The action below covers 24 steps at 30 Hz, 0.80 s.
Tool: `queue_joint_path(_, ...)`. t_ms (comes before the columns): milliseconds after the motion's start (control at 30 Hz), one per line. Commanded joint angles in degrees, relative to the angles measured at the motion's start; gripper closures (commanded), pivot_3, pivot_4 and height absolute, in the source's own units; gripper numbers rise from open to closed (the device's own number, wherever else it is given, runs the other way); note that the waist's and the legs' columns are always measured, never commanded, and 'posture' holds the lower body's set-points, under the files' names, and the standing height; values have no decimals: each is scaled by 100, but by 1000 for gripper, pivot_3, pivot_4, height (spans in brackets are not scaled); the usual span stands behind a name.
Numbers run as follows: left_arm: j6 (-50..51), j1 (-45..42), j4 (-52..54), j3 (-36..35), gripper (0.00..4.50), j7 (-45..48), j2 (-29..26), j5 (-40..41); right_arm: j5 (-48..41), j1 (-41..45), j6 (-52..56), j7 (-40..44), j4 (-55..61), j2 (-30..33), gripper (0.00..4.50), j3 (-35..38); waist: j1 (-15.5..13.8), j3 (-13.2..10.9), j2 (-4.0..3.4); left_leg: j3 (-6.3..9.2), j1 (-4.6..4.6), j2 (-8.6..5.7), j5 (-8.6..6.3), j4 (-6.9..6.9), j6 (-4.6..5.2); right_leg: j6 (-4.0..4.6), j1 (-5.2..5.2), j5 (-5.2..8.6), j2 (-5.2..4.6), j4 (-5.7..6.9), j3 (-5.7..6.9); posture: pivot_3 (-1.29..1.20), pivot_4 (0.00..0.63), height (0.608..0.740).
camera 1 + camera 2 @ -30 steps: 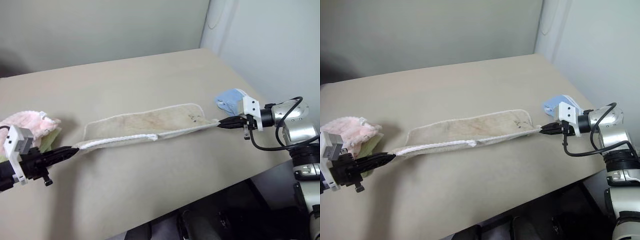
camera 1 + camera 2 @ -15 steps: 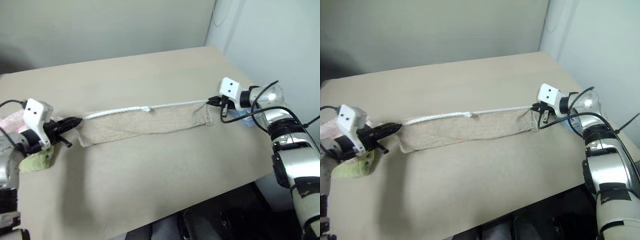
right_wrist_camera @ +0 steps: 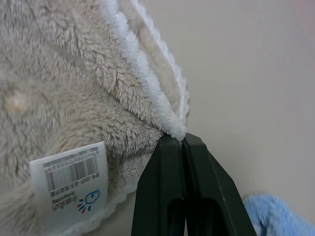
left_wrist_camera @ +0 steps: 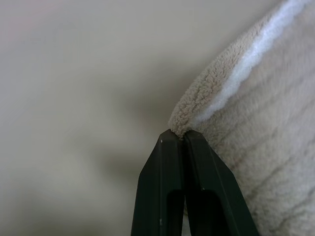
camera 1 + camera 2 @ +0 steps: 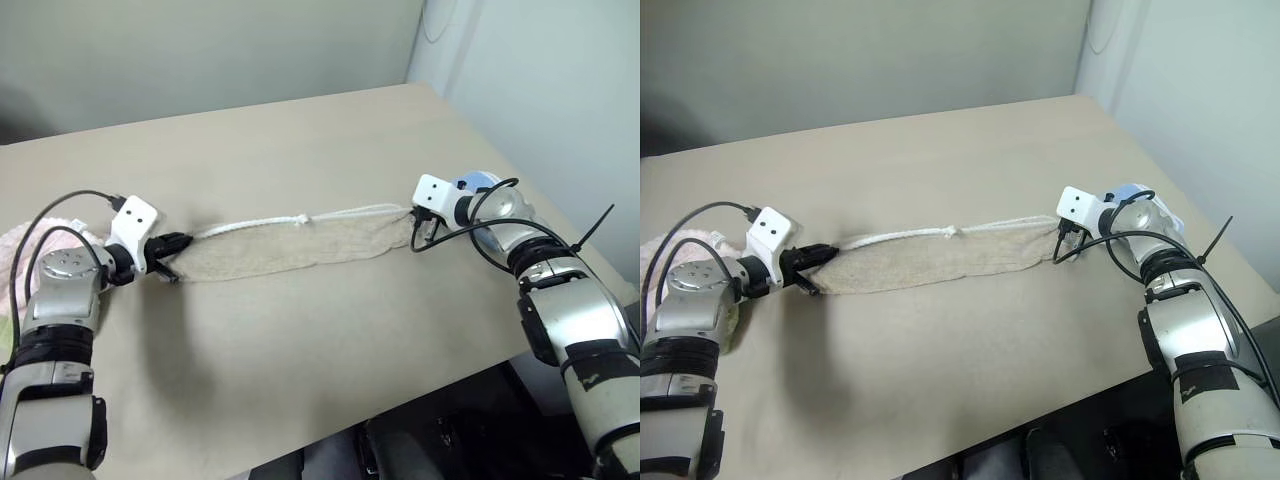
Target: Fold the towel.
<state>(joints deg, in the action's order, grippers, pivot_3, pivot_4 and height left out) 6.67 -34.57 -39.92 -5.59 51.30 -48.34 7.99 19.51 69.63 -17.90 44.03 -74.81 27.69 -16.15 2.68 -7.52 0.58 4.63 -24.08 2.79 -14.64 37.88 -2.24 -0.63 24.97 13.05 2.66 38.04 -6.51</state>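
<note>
We have the towel (image 5: pixel 300 243) stretched long across the tabletop (image 5: pixel 300 350) between us — left gripper (image 5: pixel 178 241) clenched on one end, right gripper (image 5: pixel 416 214) on the other — both equally near.

Unreadable barcode tag (image 3: pixel 69 184) on towel (image 3: pixel 64 88)

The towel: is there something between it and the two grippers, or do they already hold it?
Nothing stands between. The left gripper pinches one end of the towel, and the right gripper pinches the other end at its white edging.
</note>
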Motion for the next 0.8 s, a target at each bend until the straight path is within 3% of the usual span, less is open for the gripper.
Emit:
queue_joint_path(33,-66,-49,-122,-48,3218,154,-73,-22,-25,107,-33,-113,-1,69,3565,129,5,0,0,0,0,0,0,0,-1,0,0,0,0,0,0,0,150,740)
queue_joint_path(333,-39,237,13,-251,106,166,-97,87,134,107,-545,-371,71,215,522,32,11,0,0,-1,0,0,0,1,0,0,-2,0,0,0,0,0,150,740)
queue_joint_path(400,-170,337,154,-350,0,-21,-129,53,119,141,-584,-475,73,287,23,92,9,0,0,0,0,0,0,1,0,0,-2,0,0,0,0,0,150,740)
queue_joint_path(533,272,265,461,-895,0,-361,-74,520,-241,232,-392,-421,104,400,23,481,11,0,0,-1,0,1,0,2,0,-1,-3,-1,0,0,0,0,150,740)
queue_joint_path(700,112,348,761,-1173,0,-1232,-129,314,-702,160,-87,-12,247,521,23,981,14,0,0,-4,1,1,3,3,-6,-1,-5,-1,0,-1,-1,0,150,740)
queue_joint_path(800,62,331,962,-1417,0,-2002,-68,207,-1571,-10,1197,548,537,522,23,1719,19,0,0,-7,1,1,5,3,-9,-1,-5,-1,0,-1,-1,0,150,740)
